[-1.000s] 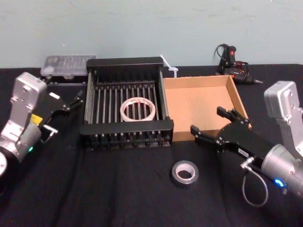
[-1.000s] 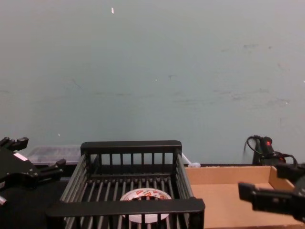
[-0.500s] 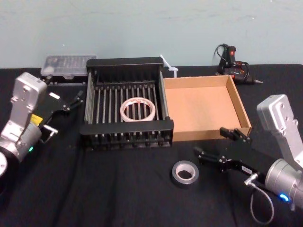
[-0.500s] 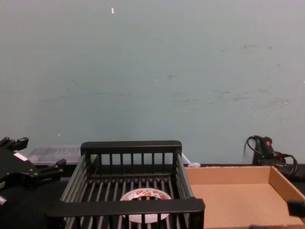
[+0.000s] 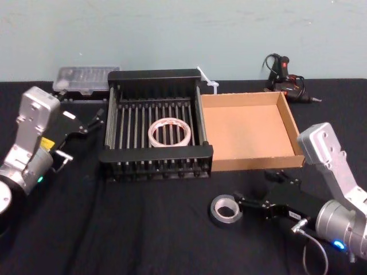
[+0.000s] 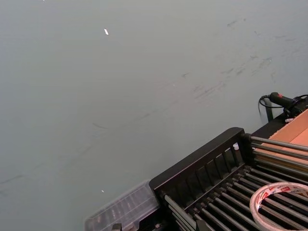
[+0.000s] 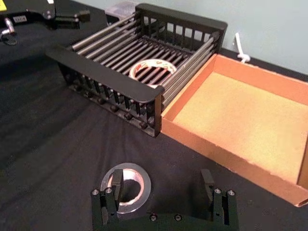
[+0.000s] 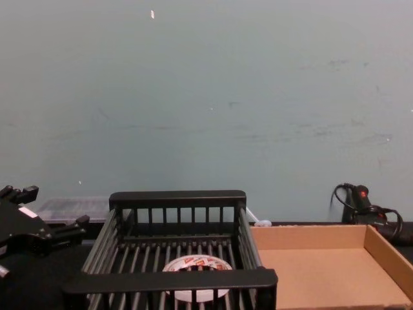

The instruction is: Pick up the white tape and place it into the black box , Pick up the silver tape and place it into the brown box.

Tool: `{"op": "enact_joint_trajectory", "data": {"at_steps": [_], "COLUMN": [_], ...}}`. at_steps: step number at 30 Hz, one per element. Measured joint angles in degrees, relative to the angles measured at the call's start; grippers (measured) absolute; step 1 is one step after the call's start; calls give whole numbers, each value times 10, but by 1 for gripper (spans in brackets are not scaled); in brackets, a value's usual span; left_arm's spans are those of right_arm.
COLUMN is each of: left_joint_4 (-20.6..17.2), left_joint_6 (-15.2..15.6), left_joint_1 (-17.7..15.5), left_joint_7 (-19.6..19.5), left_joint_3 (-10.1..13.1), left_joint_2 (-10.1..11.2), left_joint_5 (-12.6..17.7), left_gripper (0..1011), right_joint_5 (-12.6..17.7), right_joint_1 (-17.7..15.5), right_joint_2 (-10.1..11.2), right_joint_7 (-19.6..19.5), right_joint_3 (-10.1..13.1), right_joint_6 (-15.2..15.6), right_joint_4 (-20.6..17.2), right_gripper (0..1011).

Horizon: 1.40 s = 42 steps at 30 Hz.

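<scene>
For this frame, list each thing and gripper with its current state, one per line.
white tape: lying flat inside the black box.
silver tape: flat on the table.
brown box: empty.
right gripper: open, low at the silver tape.
left gripper: open, parked left of the black box.

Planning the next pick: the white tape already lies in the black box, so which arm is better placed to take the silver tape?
The right. Its open hand is low at the silver tape. The left hand is beside the black box, far from it.
</scene>
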Motion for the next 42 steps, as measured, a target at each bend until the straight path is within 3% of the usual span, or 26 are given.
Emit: {"op": "enact_joint_trajectory", "data": {"at_steps": [23,42], "left_joint_4": [0,0], "left_joint_6": [0,0], "left_joint_1": [0,0], "left_joint_7": [0,0], "left_joint_3": [0,0], "left_joint_2": [0,0], "left_joint_5": [0,0], "left_gripper": [1001,1001], "right_joint_5": [-33,-45], "right_joint_1": [45,50], "right_joint_2": [-30,-42], "right_joint_7": [11,19], "right_joint_3": [-33,-33], "right_joint_6": [8,11], "right_joint_4": [70,94], "right_gripper": [1002,1000]}}
